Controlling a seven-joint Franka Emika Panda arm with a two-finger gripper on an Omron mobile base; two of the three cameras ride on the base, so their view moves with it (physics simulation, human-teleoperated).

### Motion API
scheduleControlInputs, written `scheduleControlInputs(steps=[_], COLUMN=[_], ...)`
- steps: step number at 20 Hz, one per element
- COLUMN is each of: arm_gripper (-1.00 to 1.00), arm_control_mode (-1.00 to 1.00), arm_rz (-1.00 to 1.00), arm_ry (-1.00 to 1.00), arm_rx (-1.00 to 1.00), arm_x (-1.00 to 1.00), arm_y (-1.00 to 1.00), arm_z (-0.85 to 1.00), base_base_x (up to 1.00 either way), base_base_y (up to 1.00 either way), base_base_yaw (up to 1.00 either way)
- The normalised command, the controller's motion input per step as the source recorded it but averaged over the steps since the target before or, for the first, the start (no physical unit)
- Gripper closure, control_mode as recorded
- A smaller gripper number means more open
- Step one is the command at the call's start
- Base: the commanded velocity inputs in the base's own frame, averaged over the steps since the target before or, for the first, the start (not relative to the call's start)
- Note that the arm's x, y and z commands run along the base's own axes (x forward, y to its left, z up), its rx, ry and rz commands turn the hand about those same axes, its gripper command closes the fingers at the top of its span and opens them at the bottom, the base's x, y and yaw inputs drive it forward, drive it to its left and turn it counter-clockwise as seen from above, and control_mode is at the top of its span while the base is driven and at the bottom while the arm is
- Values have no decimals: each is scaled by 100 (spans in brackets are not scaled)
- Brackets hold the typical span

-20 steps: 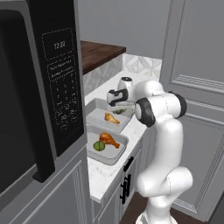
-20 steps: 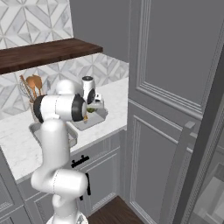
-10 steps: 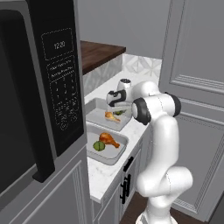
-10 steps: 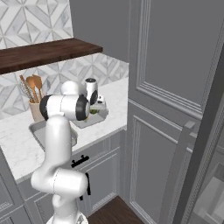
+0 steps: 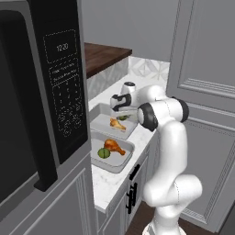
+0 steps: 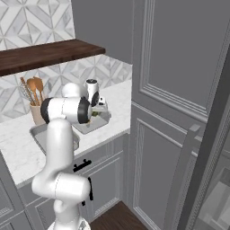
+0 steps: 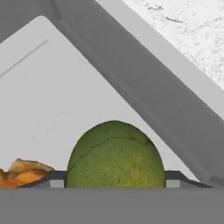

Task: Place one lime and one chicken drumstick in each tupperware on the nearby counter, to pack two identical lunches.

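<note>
Two light-grey tupperware trays sit side by side on the white counter (image 5: 109, 183). The near tupperware (image 5: 120, 163) holds a chicken drumstick (image 5: 114, 146) and a lime (image 5: 103, 153). In the far tupperware (image 5: 102, 123) lies a second drumstick (image 5: 117, 123). My gripper (image 5: 123, 114) hangs low over that far tray, shut on a second green lime (image 7: 114, 153), which sits between the fingertips (image 7: 57, 178). The tray floor (image 7: 52, 100) and wall (image 7: 144, 87) are close behind it, with the drumstick's end (image 7: 22, 170) to the left. From the right, the gripper (image 6: 96, 110) is over the far tray (image 6: 96, 124).
A black microwave (image 5: 46, 92) stands tall just left of the trays. A dark wooden shelf (image 6: 45, 54) runs above the counter, and a utensil holder (image 6: 35, 108) stands at the back. Grey tall cabinet doors (image 6: 179, 90) close off the right side.
The hand, still holding the lime, has sunk slightly toward the far tray, and the arm's elbow has shifted a little left. Trays and food have not moved.
</note>
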Motion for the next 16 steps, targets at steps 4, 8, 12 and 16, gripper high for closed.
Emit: scheduleControlInputs(steps=[4, 8, 12, 16], arm_gripper=[-100, -100, -100, -100], arm_control_mode=[-100, -100, -100, -100], arm_rz=[0, 0, 0, 0], arm_ry=[0, 0, -1, -2], arm_rx=[0, -1, 0, 0], arm_x=[0, 0, 0, -36], arm_y=[8, 1, 0, -6], arm_z=[0, 15, 31, 49], base_base_x=[0, 0, 0, 0], base_base_y=[0, 0, 0, 0], base_base_yaw=[0, 0, 0, 0])
